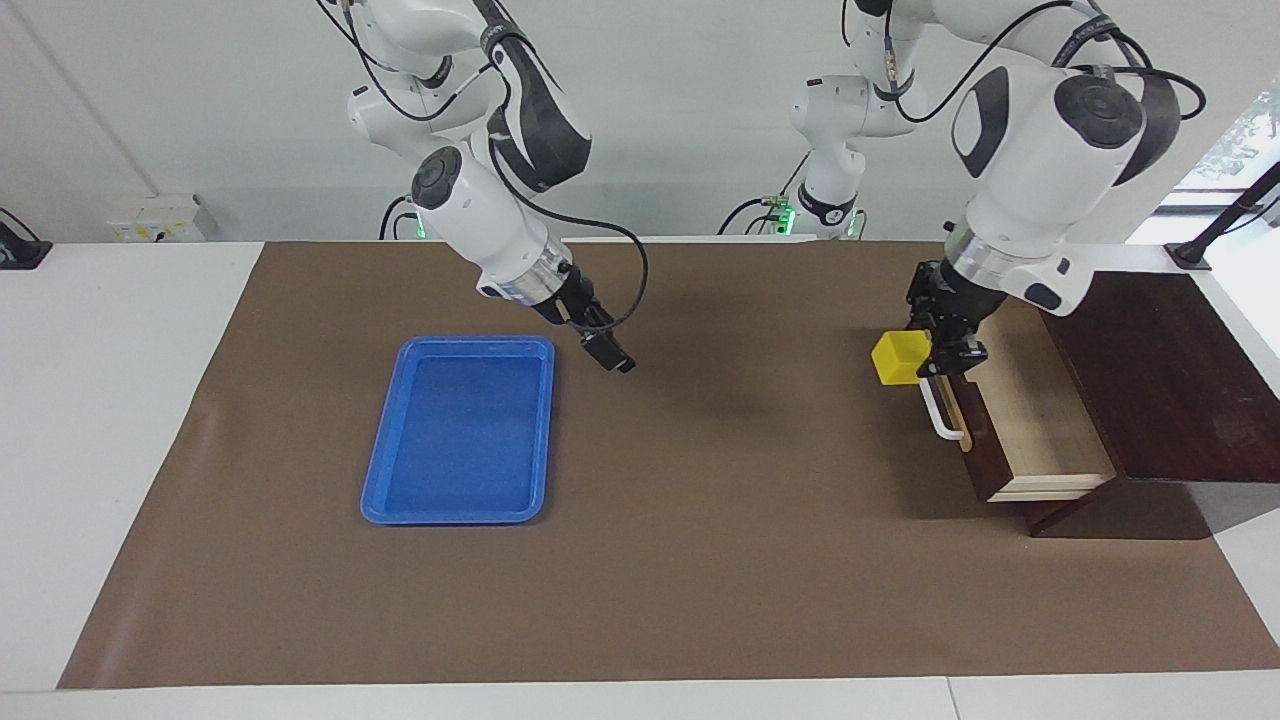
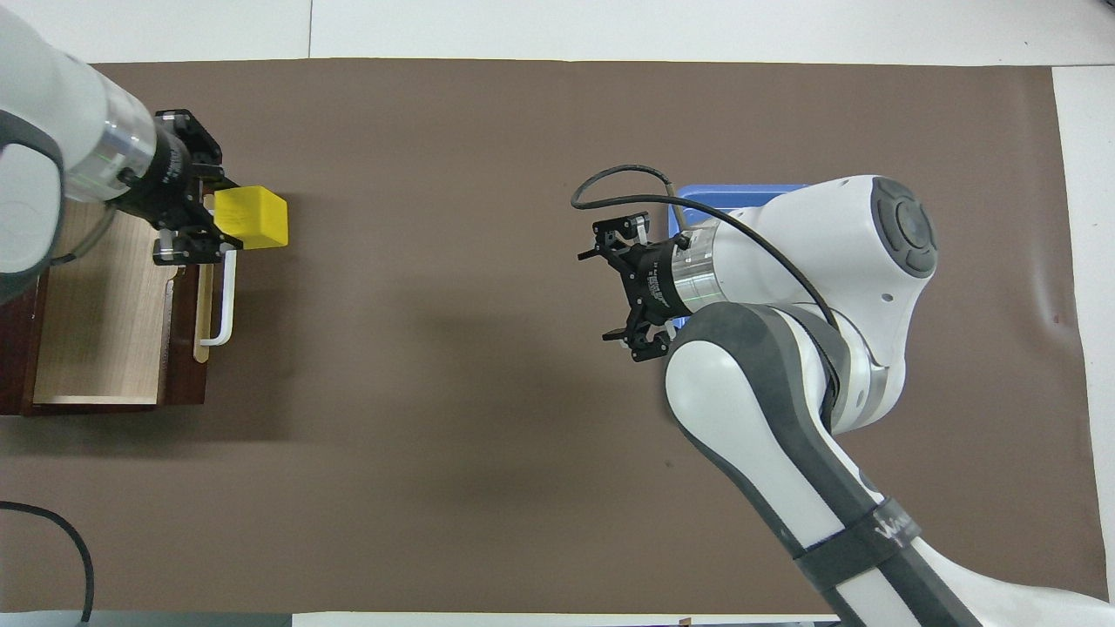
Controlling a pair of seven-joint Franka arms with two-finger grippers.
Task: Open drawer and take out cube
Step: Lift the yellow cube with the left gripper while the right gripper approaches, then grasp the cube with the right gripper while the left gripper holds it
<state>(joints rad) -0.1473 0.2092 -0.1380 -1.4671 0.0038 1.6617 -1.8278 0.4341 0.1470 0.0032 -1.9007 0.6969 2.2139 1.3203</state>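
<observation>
Facing view: drawer (image 1: 1040,420) was pulled out; left gripper (image 1: 935,358) was clamped on cube (image 1: 900,357), up over the handle (image 1: 941,412), so only handover and set-down left. Overhead view: right gripper (image 2: 620,294) moved w/ fingers apart by blue tray (image 2: 740,190).

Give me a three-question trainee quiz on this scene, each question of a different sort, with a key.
1. True or false: the drawer is pulled out of its box.
2. Which tool holds the cube? A) left tool B) right tool C) neither
3. Fill in: the right tool hangs over the brown mat beside the blue ____.

Key:
1. True; its pale wood interior shows, with nothing in it.
2. A; the cube is gripped in the air above the drawer's white handle.
3. tray
</observation>
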